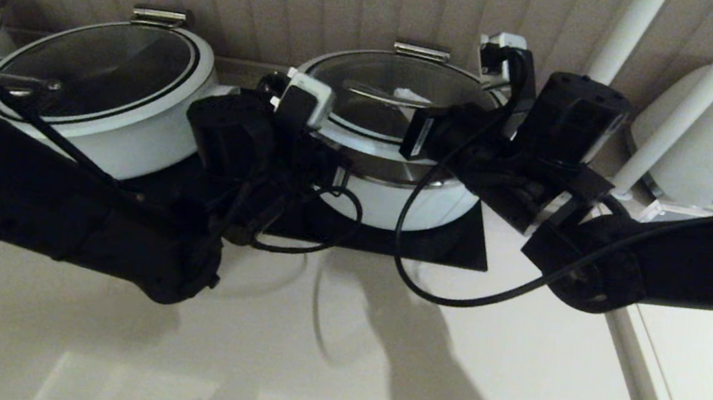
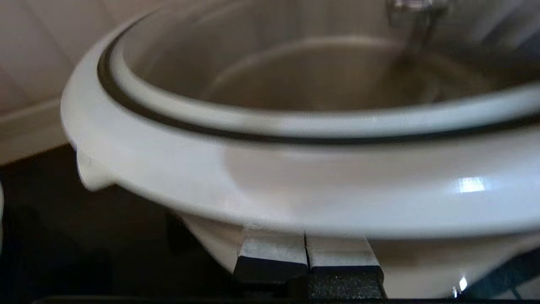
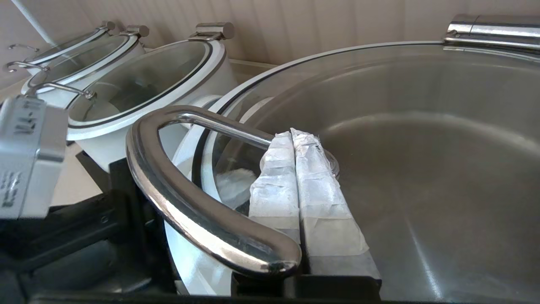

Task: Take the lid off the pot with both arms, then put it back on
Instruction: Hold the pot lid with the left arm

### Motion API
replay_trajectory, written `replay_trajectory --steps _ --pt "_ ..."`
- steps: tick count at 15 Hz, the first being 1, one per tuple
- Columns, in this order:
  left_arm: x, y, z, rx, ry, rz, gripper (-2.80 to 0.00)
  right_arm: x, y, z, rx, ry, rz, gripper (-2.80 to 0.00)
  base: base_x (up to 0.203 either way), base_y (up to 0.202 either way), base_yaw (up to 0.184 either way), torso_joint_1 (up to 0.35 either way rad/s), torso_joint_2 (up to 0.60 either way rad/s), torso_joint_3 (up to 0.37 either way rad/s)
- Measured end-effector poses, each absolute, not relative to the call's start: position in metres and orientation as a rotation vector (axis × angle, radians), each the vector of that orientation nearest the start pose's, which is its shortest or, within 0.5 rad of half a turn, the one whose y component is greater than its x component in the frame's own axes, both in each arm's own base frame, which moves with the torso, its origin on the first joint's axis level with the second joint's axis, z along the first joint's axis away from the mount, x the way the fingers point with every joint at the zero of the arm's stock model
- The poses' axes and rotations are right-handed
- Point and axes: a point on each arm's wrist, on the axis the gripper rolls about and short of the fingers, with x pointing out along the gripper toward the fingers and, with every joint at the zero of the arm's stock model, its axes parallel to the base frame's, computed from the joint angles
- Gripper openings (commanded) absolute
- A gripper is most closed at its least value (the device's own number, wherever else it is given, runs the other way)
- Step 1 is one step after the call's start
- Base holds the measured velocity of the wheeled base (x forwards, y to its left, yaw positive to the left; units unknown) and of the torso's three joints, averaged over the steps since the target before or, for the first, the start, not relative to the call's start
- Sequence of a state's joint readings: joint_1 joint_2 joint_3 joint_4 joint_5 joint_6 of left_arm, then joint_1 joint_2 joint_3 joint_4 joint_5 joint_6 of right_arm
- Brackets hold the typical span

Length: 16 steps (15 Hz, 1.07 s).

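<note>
Two black arms meet at the pot (image 1: 391,198) in the middle of the head view, one reaching in from the lower left of the frame and one from the right edge. We see our left arm stretched low across the counter (image 1: 306,360), its wrist ending at the pot's left flank. In the left wrist view the left gripper (image 2: 307,253) sits tucked just under the lid's broad white rim, its two fingers (image 2: 274,253) pressed together with only a thin seam between them; we cannot tell whether they touch the rim above.

Our right arm bends at the elbow near the right of the head view and reaches over the pot from above. In the right wrist view the right gripper (image 3: 297,190) lies over the glass, its tape-wrapped fingers (image 3: 274,185) closed side by side, passing under the bar of the steel loop handle (image 3: 190,202). The handle's bar crosses over them near their base.

We find the lid (image 1: 386,86) tilted, its near edge raised above the pot so that a strip of shiny steel wall shows beneath it, its steel hinge (image 1: 421,50) at the far side by the panelled wall. The pot stands on a black mat (image 1: 454,249), beside a wider white pot (image 1: 130,119) toward the left of the frame.
</note>
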<state>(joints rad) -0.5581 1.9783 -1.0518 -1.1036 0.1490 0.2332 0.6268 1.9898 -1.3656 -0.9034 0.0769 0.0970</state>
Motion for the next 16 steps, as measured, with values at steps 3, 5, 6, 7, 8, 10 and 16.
replay_trajectory --steps 3,5,6,7,8,10,16 --pt "0.331 -0.202 0.203 0.163 -0.228 -0.383 -2.80 0.327 0.239 0.263 0.170 -0.243 0.713 -2.80 0.000 0.000 0.000 0.000 0.00 0.000" --pt "0.332 -0.203 0.203 0.162 -0.230 -0.382 -2.80 0.325 0.238 0.265 0.171 -0.246 0.712 -2.80 0.000 0.000 0.000 0.000 0.00 0.000" --pt "0.332 -0.203 0.203 0.162 -0.230 -0.382 -2.80 0.324 0.237 0.265 0.170 -0.244 0.711 -2.80 0.000 0.000 0.000 0.000 0.00 0.000" --pt "0.333 -0.203 0.202 0.162 -0.230 -0.380 -2.80 0.323 0.236 0.265 0.170 -0.241 0.712 -2.80 0.000 0.000 0.000 0.000 0.00 0.000" --pt "0.333 -0.204 0.202 0.161 -0.230 -0.377 -2.80 0.321 0.235 0.265 0.168 -0.238 0.711 -2.80 0.000 0.000 0.000 0.000 0.00 0.000" --pt "0.335 -0.205 0.201 0.159 -0.233 -0.375 -2.80 0.317 0.232 0.266 0.167 -0.236 0.711 -2.80 0.000 0.000 0.000 0.000 0.00 0.000" --pt "0.343 -0.210 0.205 0.150 -0.256 -0.372 -2.80 0.299 0.214 0.270 0.161 -0.221 0.702 -2.80 0.000 0.000 0.000 0.000 0.00 0.000"
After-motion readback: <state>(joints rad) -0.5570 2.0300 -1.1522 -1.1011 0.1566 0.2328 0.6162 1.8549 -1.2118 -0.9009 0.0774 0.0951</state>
